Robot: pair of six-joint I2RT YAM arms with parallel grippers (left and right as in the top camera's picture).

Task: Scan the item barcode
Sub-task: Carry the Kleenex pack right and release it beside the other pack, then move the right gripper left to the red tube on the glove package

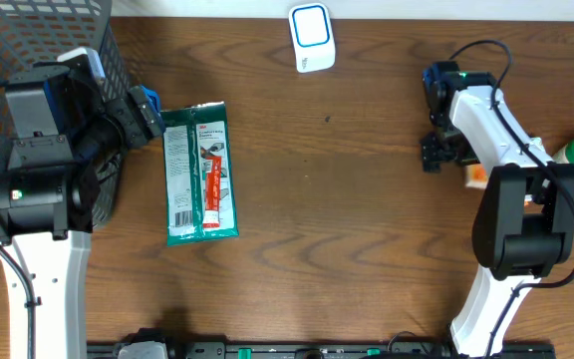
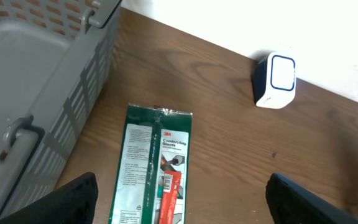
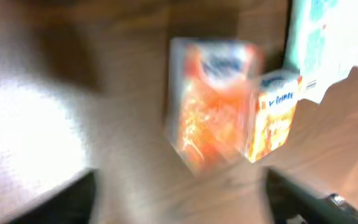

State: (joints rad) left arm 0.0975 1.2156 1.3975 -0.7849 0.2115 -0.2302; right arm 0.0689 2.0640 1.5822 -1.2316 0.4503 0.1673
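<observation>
Glove packet (image 1: 201, 172) lies beside basket (image 1: 28, 40), scanner (image 1: 312, 38) well apart.

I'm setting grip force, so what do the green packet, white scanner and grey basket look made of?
Green packet: glossy plastic film, judging by its crinkled sealed edge and glare. White scanner: smooth hard plastic, probably, with rounded corners. Grey basket: matte moulded plastic, apparently, with slotted walls.

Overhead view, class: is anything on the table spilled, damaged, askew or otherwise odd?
Nothing spilled or damaged stands out. The green packet lies flat beside the basket. The right wrist view is blurred, so the orange box cannot be judged.
</observation>
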